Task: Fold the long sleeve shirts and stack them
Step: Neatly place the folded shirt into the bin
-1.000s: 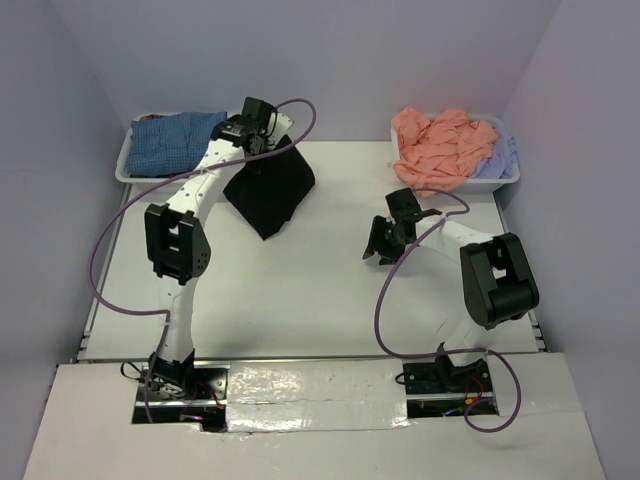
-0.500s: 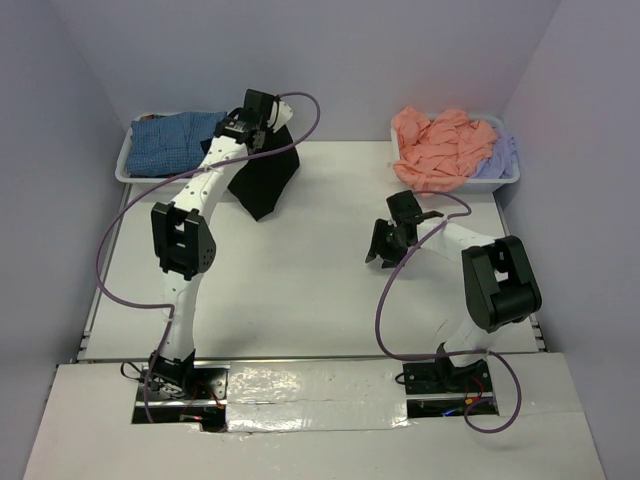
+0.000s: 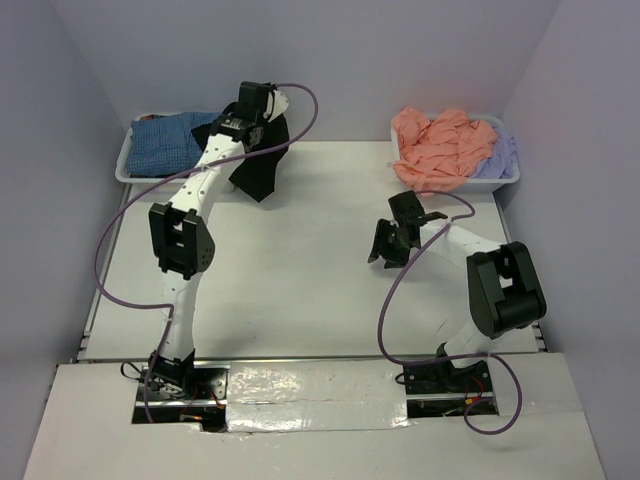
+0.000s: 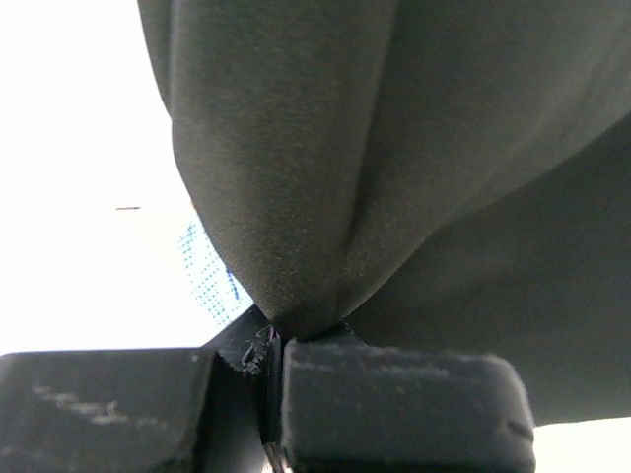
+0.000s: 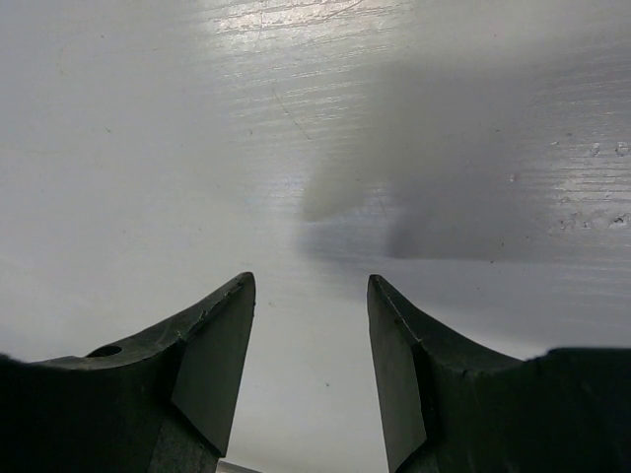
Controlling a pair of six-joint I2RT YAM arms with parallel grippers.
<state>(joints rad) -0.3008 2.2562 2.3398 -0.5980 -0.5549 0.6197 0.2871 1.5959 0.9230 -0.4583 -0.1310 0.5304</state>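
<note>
The folded black long sleeve shirt (image 3: pixel 262 168) hangs from my left gripper (image 3: pixel 262 112) at the far left of the table, right beside the bin with the blue-checked shirt (image 3: pixel 170 140). In the left wrist view the black cloth (image 4: pixel 394 148) fills the picture, and the gripper (image 4: pixel 271 340) is shut on a pinched bunch of it. A bit of blue check (image 4: pixel 212 281) shows behind the cloth. My right gripper (image 3: pixel 385 245) hovers low over the bare table right of centre. It (image 5: pixel 311 286) stands open with nothing between its fingers.
A white bin (image 3: pixel 123 165) at the far left holds the blue-checked shirt. Another white bin (image 3: pixel 505 182) at the far right holds a salmon-pink shirt (image 3: pixel 440 145) and a pale lavender one (image 3: pixel 500 155). Walls close in the table on three sides.
My left gripper has carried the black shirt back and left, toward the left bin; the hanging cloth now looks narrower. The right arm has hardly moved.
</note>
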